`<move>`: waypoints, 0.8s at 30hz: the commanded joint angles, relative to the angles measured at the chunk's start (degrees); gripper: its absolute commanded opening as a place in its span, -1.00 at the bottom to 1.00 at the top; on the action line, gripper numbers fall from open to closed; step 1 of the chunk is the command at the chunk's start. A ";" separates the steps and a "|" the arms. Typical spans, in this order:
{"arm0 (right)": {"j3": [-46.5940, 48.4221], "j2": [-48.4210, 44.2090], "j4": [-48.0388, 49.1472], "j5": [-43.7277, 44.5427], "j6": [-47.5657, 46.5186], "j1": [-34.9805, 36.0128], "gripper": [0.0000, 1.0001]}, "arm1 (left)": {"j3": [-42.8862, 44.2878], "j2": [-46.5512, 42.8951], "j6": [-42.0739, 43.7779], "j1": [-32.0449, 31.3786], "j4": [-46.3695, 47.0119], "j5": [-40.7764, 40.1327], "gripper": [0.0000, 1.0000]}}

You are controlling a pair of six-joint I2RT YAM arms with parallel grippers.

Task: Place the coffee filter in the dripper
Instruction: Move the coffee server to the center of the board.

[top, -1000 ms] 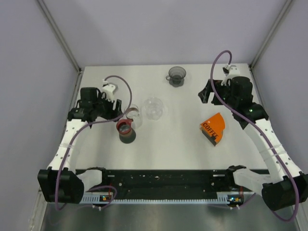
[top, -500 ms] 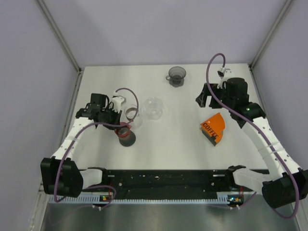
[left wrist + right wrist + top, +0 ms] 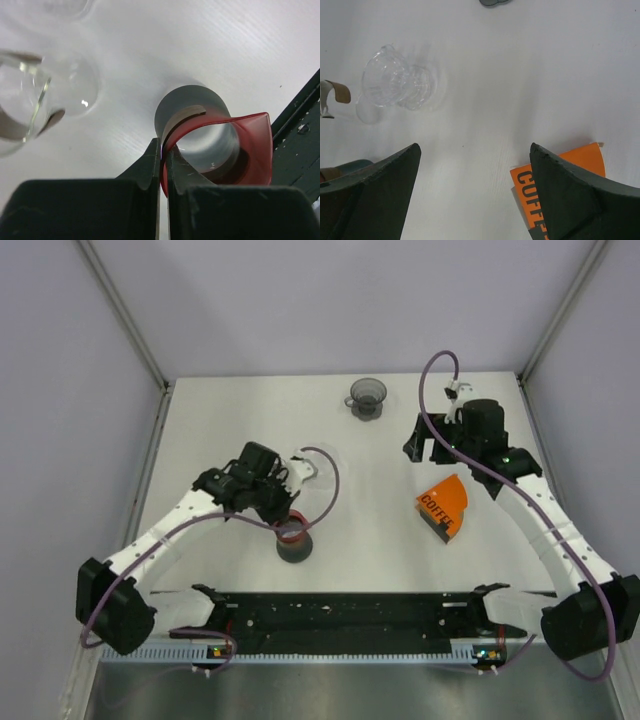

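Moved nearer, left gripper (image 3: 163, 150) pinches red cup (image 3: 252, 145) by its rim; right gripper (image 3: 475, 147) gapes near orange pack (image 3: 443, 505) marked "COFFEE".

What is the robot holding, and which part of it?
The left arm's jaws pinch the red cup by its rim. The right arm's jaws hold nothing.

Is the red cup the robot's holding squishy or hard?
Probably hard: the rim of the red cup looks moulded into a spout, not bent. It is likely light too, since the left gripper holds it by one thin edge. It might swing or slip there.
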 commanded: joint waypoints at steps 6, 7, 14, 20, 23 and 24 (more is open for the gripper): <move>0.15 3.57 1.84 6.34 -0.24 0.21 0.85 | 19.25 20.98 -7.18 -13.09 9.92 -8.93 -1.00; -0.20 3.31 1.92 6.78 -0.41 0.12 0.85 | 20.48 22.30 -7.36 -13.62 10.45 -9.02 -1.00; -2.31 1.19 2.98 6.26 -3.05 -0.14 0.91 | 20.41 27.68 -3.76 -14.15 16.42 -8.76 -1.00; -0.82 1.19 2.89 5.12 -4.54 -0.23 0.93 | 19.96 27.33 -3.14 -14.42 16.87 -5.51 -0.64; 0.23 1.46 2.89 3.62 -4.98 -0.14 0.95 | 21.37 25.84 -2.97 -14.42 15.64 -3.31 -0.17; 0.50 1.54 3.06 3.18 -5.42 -0.14 0.97 | 21.89 25.22 -2.97 -14.42 15.29 -2.87 -0.04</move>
